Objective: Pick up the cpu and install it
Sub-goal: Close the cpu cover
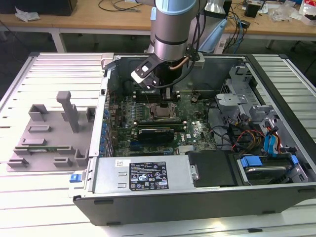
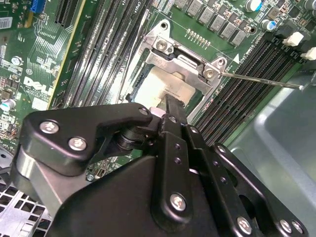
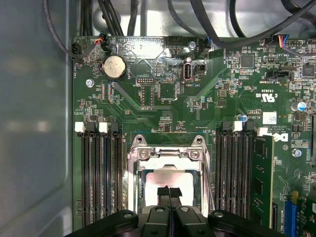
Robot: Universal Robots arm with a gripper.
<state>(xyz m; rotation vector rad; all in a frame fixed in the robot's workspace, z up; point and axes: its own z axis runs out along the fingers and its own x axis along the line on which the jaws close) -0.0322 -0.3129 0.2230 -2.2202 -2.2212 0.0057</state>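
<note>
Hand (image 3: 169, 191), tips pressed together, poised directly over cpu (image 3: 157, 180) lying in the socket (image 3: 168, 153).

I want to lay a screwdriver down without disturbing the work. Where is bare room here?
Free: the slatted table on the camera side of the grey fixture tray, and the table strip at the exterior view's right of the computer case. Crowded: the cables inside the case, and the cpu at the pincer.

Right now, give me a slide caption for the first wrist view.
Jaws shut over the cpu within the metal socket frame, memory slots either side.
</note>
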